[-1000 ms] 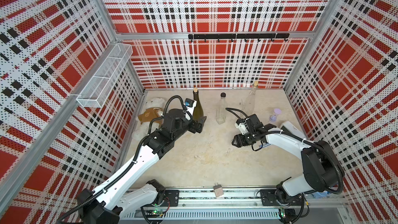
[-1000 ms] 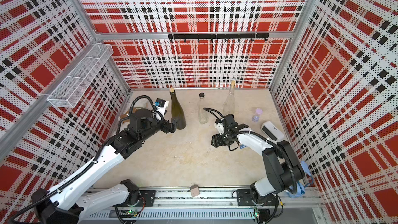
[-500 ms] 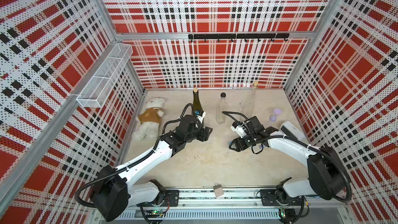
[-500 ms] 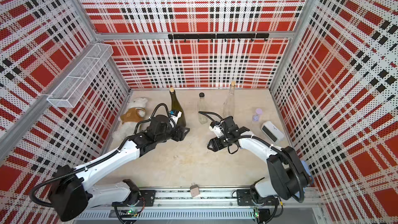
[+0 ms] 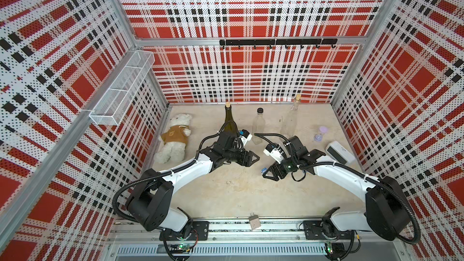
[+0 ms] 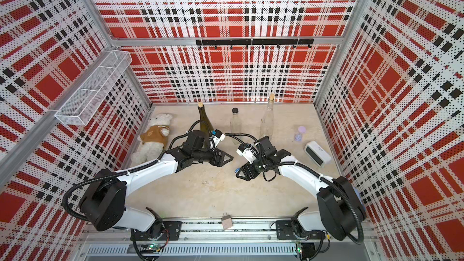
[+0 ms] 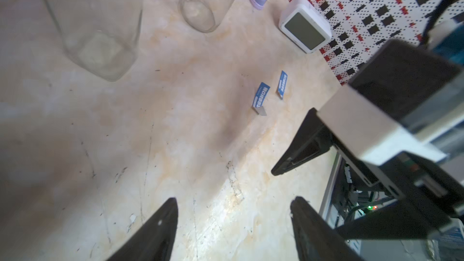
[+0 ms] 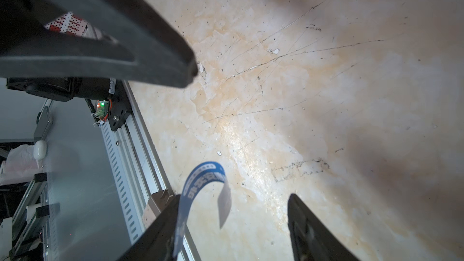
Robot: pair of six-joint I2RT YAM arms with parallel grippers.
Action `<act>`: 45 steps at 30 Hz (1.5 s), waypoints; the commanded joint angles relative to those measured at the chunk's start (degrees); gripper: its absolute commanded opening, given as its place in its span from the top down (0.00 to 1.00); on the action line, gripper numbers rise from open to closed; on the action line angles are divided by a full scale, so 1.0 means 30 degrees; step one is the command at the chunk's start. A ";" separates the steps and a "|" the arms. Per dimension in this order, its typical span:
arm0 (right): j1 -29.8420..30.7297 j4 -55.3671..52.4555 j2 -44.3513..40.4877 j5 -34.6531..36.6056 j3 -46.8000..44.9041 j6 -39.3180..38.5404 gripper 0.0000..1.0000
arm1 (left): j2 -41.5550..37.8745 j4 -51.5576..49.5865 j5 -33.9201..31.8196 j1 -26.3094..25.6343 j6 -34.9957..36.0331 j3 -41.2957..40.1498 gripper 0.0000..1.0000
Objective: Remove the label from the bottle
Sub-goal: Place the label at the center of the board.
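A dark green corked bottle (image 5: pixel 229 123) stands at the back, with a clear black-capped bottle (image 5: pixel 258 126) and a tall clear corked bottle (image 5: pixel 291 119) to its right. My left gripper (image 5: pixel 253 159) is open and empty in front of the green bottle, well above the table (image 7: pixel 233 212). My right gripper (image 5: pixel 265 172) faces it, open (image 8: pixel 234 198). A curled blue label (image 8: pixel 200 184) sticks to the inner face of one right finger; its blue tip shows in a top view (image 6: pixel 236 170). Two more blue label pieces (image 7: pixel 261 95) (image 7: pixel 282 85) stand on the table.
A teddy bear (image 5: pixel 174 139) lies at the left wall. A lilac hourglass (image 5: pixel 320 134) and a white clock (image 5: pixel 339 151) sit at the right. A wire basket (image 5: pixel 120 91) hangs on the left wall and a hook rail (image 5: pixel 276 42) on the back wall. A small block (image 5: pixel 254 220) sits on the front rail.
My left gripper has drawn away from the green bottle and come forward toward the table's middle, uncovering the teddy bear. My right gripper has shifted slightly left and forward with the label stuck to it.
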 commanded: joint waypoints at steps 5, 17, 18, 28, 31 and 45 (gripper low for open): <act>0.0183 0.0282 0.0321 -0.0560 0.0657 -0.0738 0.32 | 0.0531 -0.1169 0.1007 -0.0687 0.1773 0.0928 0.29; 0.0195 0.0282 -0.0130 -0.0468 0.0509 -0.0842 0.31 | 0.1308 -0.2375 0.1585 -0.1592 0.3028 0.1550 0.37; 0.0199 0.0226 -0.0160 -0.0433 0.0504 -0.0884 0.32 | 0.1309 -0.2476 0.1729 -0.1665 0.3139 0.1564 0.37; 0.0172 0.0195 -0.0051 -0.0339 0.0582 -0.0915 0.32 | 0.1269 -0.3288 0.2220 -0.2029 0.4012 0.1533 0.37; 0.0172 0.0202 -0.0138 -0.0351 0.0558 -0.0915 0.32 | 0.1509 -0.3295 0.2212 -0.2109 0.3980 0.1636 0.43; 0.0184 0.0425 -0.0286 -0.0228 0.0442 -0.0828 0.32 | 0.2262 -0.3477 0.2805 -0.2417 0.4288 0.2422 0.75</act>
